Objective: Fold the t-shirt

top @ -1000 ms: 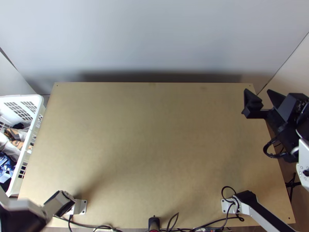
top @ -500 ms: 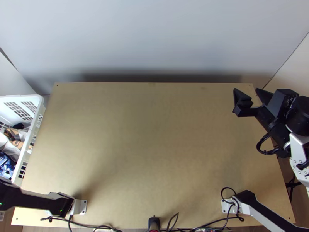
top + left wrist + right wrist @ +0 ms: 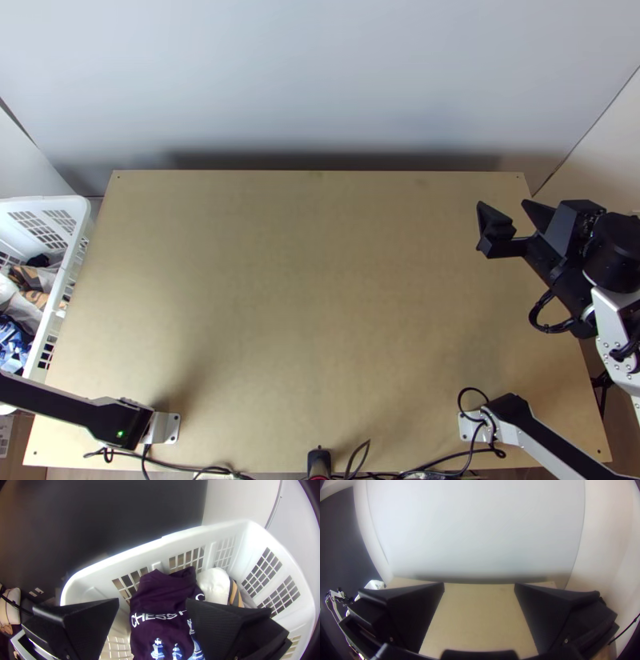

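before making any fold, need to get the t-shirt (image 3: pixel 155 593) out of the basket (image 3: pixel 78 577). call this the fetching step, judging by the lie of the cloth; log folding as not begun. find the t-shirt inside the basket, just beside the tabletop (image 3: pixel 320 280), on the same side as the left arm's base (image 3: pixel 164 428). guess at the dark purple garment with pale lettering and blue-and-white figures. tag as bunched, with print partly showing. note pale cloth (image 3: pixel 211 585) and striped cloth (image 3: pixel 236 595) right next to it.

mark left claw (image 3: pixel 152 599) as open, aimed into the basket at the t-shirt, nothing pinched. can't tell about contact. mark right claw (image 3: pixel 502 203) as open too, empty, over by the tabletop's far right corner, well apart from the basket.

for the next move, bring the left claw down, straddle a raised bit of purple fabric, close, then lift clear of the rim and carry over to the tabletop. should take a thick bite, to avoid losing soft cloth on the way up. watch for snagging the pale cloth too, or bumping the basket's wall. expect to come up with a hanging crumple, not a flat shirt, so plan on spreading with both claws before folding. save the right claw for that.
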Tool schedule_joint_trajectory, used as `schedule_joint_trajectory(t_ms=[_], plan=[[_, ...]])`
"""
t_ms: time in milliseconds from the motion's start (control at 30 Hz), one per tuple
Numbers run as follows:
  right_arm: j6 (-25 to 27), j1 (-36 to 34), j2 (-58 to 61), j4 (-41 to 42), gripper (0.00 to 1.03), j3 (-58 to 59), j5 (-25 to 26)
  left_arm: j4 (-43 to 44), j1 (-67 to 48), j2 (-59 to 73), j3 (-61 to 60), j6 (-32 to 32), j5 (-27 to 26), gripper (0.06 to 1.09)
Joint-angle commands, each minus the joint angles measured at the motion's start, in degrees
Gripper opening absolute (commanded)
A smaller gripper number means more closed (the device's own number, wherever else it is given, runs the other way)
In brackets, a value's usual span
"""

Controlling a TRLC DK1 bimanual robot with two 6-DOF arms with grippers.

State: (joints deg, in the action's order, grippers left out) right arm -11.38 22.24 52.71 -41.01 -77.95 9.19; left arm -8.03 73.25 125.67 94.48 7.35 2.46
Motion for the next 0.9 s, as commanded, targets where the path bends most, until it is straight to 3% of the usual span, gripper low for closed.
schedule_joint_trajectory(t_ms=[0,467,533,567,600,667,867], plan=[[-1.28,0.08,0.73,0.06,0.98,1.14,0.04,-7.61,-0.30,13.90,14.33,-3.31,0.09,1.03],[-1.37,0.00,4.25,0.50,0.98,-0.36,0.57,-28.35,-2.15,28.23,32.96,-3.58,0.27,1.03],[-1.37,-0.09,4.51,0.50,0.98,-0.80,0.65,-29.15,-2.33,28.58,32.96,-3.49,0.18,0.99],[-1.28,-0.09,4.60,0.50,0.98,-0.89,0.65,-30.64,-2.33,28.67,32.88,-3.14,0.18,0.88],[-1.28,-0.09,4.60,0.50,0.98,-0.97,0.65,-30.99,-2.50,28.76,32.79,-3.05,0.18,0.68],[-1.28,-0.18,4.60,0.50,0.98,-1.06,0.74,-30.82,-2.41,28.76,32.88,-3.58,0.18,0.07],[-1.28,-0.27,4.51,0.50,0.98,-1.06,0.83,-35.30,-2.33,23.13,32.35,-4.63,-0.26,0.09]])
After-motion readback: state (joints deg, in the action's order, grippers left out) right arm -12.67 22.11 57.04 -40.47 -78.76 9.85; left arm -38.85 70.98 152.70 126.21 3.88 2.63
